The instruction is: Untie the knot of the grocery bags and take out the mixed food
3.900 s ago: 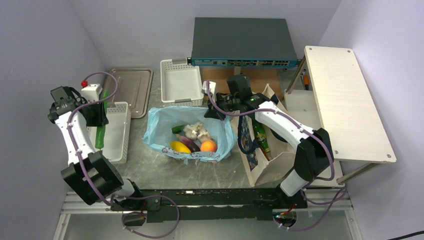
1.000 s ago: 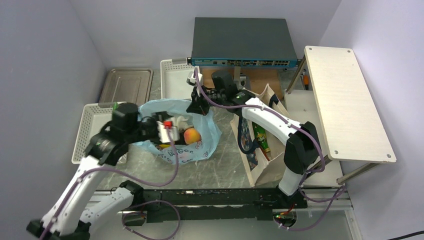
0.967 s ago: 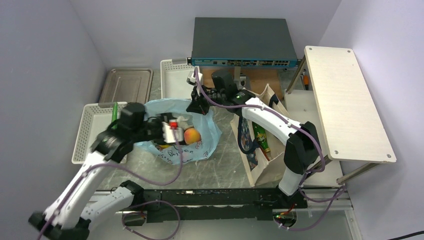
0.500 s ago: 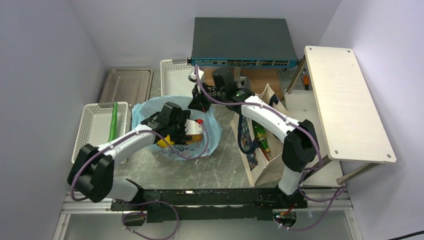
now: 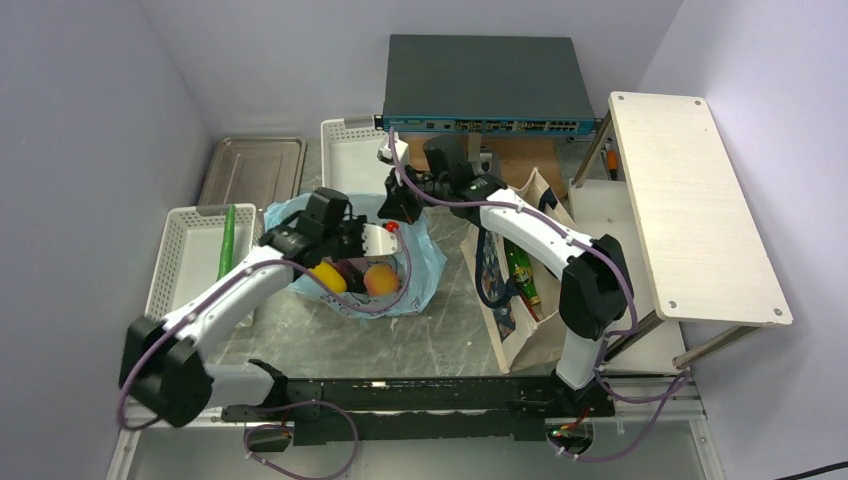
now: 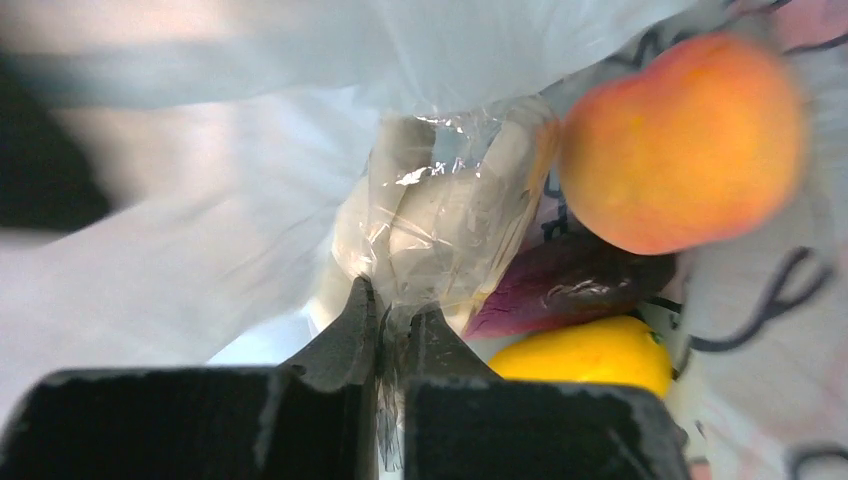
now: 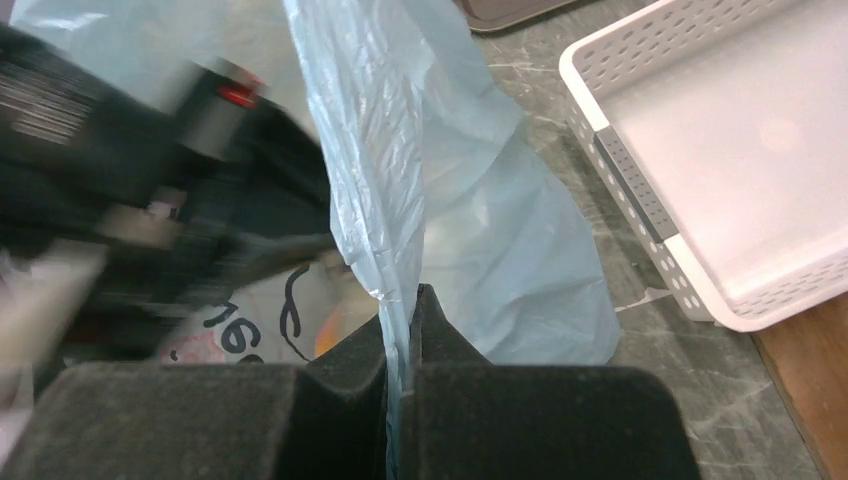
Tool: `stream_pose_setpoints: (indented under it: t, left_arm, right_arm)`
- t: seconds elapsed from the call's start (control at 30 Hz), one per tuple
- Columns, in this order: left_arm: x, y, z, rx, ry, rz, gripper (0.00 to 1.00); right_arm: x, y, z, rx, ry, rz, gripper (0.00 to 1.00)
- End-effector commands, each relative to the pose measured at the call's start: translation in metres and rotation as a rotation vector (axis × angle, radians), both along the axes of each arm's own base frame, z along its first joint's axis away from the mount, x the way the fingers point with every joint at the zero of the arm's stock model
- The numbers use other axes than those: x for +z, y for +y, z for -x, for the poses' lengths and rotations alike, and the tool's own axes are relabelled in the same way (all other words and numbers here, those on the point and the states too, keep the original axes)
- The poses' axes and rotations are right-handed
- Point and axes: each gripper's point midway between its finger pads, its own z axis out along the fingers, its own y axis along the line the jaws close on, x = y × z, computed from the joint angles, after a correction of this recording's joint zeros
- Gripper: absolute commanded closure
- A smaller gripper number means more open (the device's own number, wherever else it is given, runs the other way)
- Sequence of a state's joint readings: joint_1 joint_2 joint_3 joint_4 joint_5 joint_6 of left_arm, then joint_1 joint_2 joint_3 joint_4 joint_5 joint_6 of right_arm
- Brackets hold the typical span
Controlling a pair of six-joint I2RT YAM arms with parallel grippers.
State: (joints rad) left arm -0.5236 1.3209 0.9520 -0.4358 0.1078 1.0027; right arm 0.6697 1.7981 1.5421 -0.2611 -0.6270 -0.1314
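My left gripper (image 6: pixel 392 318), open a moment ago, now clenches the pale wrapped item (image 6: pixel 440 210) in the grocery bag (image 7: pixel 480 230). My right gripper (image 7: pixel 403 305) pinches the rim; lifting out looks next.

Blue bag (image 5: pixel 428 262) — open, food (image 5: pixel 378 280) inside

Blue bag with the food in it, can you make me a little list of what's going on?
Bag: blue plastic bag, open, no knot seen
Left jaws: shut on the clear wrap of the pale lump
Right jaws: shut on the bag's rim
Inside the bag: orange fruit, yellow fruit, purple aubergine
Out of the bag: cucumber, in the white basket
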Motion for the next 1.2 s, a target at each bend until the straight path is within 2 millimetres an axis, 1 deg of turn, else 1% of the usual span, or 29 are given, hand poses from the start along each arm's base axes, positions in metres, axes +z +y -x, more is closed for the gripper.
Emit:
stream_pose_setpoints:
  t: [0.0,0.03,0.13,0.17,0.2,0.23,0.27,0.3,0.33,0.37,0.43,0.47,0.53,0.6,0.63,0.7,0.73,0.8,0.83,0.87,0.93,0.97,1.0,1.07,1.13,1.17]
  left_arm:
    - [0.09,-0.028,0.052,-0.16,0.03,0.272,1.0]
    - [0.108,-0.03,0.062,-0.186,0.02,0.317,1.0]
    - [0.166,-0.035,0.08,-0.2,-0.018,0.464,1.0]
    - [0.186,-0.033,0.082,-0.171,-0.024,0.511,1.0]
    - [0.213,-0.029,0.082,-0.135,-0.044,0.569,1.0]
    - [0.232,-0.021,0.081,-0.086,-0.046,0.619,1.0]
    - [0.247,-0.012,0.079,-0.032,-0.043,0.666,1.0]
    - [0.262,0.003,0.074,0.037,-0.053,0.715,1.0]
    - [0.275,0.019,0.07,0.106,-0.079,0.759,1.0]
    - [0.284,0.036,0.065,0.174,-0.102,0.789,1.0]
    - [0.291,0.075,0.057,0.33,-0.169,0.794,1.0]
    - [0.29,0.099,0.052,0.425,-0.202,0.783,1.0]
    - [0.276,0.155,0.045,0.673,-0.262,0.729,1.0]
    - [0.249,0.202,0.044,0.866,-0.259,0.668,1.0]
    - [0.229,0.225,0.044,0.958,-0.225,0.63,1.0]
    - [0.189,0.27,0.051,1.127,-0.145,0.56,1.0]
    - [0.169,0.288,0.056,1.187,-0.105,0.519,1.0]
    - [0.136,0.322,0.061,1.292,-0.079,0.461,1.0]
    - [0.12,0.333,0.063,1.321,-0.051,0.415,1.0]
    - [0.108,0.342,0.065,1.34,-0.031,0.375,1.0]
    - [0.085,0.353,0.066,1.356,0.001,0.325,1.0]
    - [0.074,0.355,0.066,1.36,0.024,0.306,0.93]
    - [0.062,0.358,0.069,1.373,0.051,0.283,0.84]
    - [0.041,0.368,0.075,1.407,0.097,0.225,0.61]
    - [0.027,0.379,0.082,1.444,0.123,0.184,0.39]
    - [0.025,0.381,0.082,1.45,0.136,0.189,0.33]
  right_arm:
    - [0.021,-0.001,-0.01,0.005,-0.038,-0.045,1.0]
    - [0.022,-0.001,-0.011,0.004,-0.04,-0.047,1.0]
    - [0.018,-0.003,-0.011,0.008,-0.041,-0.044,1.0]
    - [0.016,-0.004,-0.01,0.011,-0.046,-0.04,1.0]
    - [0.014,-0.005,-0.009,0.013,-0.049,-0.036,1.0]
    - [0.012,-0.005,-0.009,0.013,-0.051,-0.033,1.0]
    - [0.01,-0.006,-0.008,0.017,-0.051,-0.033,1.0]
    - [0.009,-0.007,-0.007,0.021,-0.049,-0.032,1.0]
    - [0.008,-0.007,-0.005,0.029,-0.049,-0.033,1.0]
    - [0.008,-0.007,-0.004,0.03,-0.049,-0.035,1.0]
    - [0.009,-0.007,-0.002,0.041,-0.046,-0.039,1.0]
    - [0.01,-0.007,-0.001,0.044,-0.047,-0.042,1.0]
    - [0.01,-0.007,0.0,0.047,-0.047,-0.045,1.0]
    - [0.011,-0.006,0.001,0.053,-0.049,-0.046,1.0]
    - [0.011,-0.006,0.002,0.056,-0.051,-0.047,1.0]
    - [0.013,-0.006,0.003,0.062,-0.058,-0.047,1.0]
    - [0.013,-0.006,0.003,0.065,-0.061,-0.047,1.0]
    - [0.015,-0.006,0.003,0.068,-0.065,-0.05,1.0]
    - [0.017,-0.005,0.004,0.071,-0.066,-0.052,1.0]
    - [0.018,-0.005,0.004,0.072,-0.067,-0.054,1.0]
    - [0.021,-0.004,0.006,0.081,-0.073,-0.056,1.0]
    - [0.021,-0.004,0.008,0.088,-0.079,-0.056,1.0]
    - [0.022,-0.004,0.01,0.098,-0.086,-0.055,1.0]
    - [0.02,-0.003,0.016,0.129,-0.094,-0.049,1.0]
    - [0.018,0.0,0.023,0.168,-0.102,-0.04,1.0]
    - [0.018,0.002,0.026,0.187,-0.109,-0.039,1.0]
